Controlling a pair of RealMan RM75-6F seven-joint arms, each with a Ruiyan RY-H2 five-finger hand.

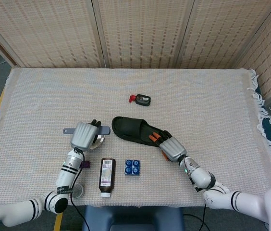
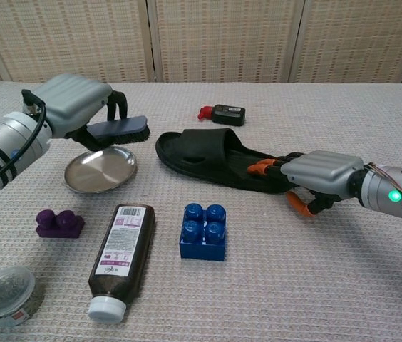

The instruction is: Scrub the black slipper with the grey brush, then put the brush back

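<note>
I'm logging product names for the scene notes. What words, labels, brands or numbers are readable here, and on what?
None can be read.
Dark bottle: white label with a barcode and small print, too small and blurred to read.
Small black device with a red end: faint label, unreadable.
Clear round tub: a red strip on its rim, no text legible.
Black slipper, grey brush, blue brick: no visible text.

Head view: high above, looking steeply down on whole table [image 1: 212, 91]. Chest view: low, near front edge, facing the screens. Shared: black slipper [image 1: 138, 131] at center.
</note>
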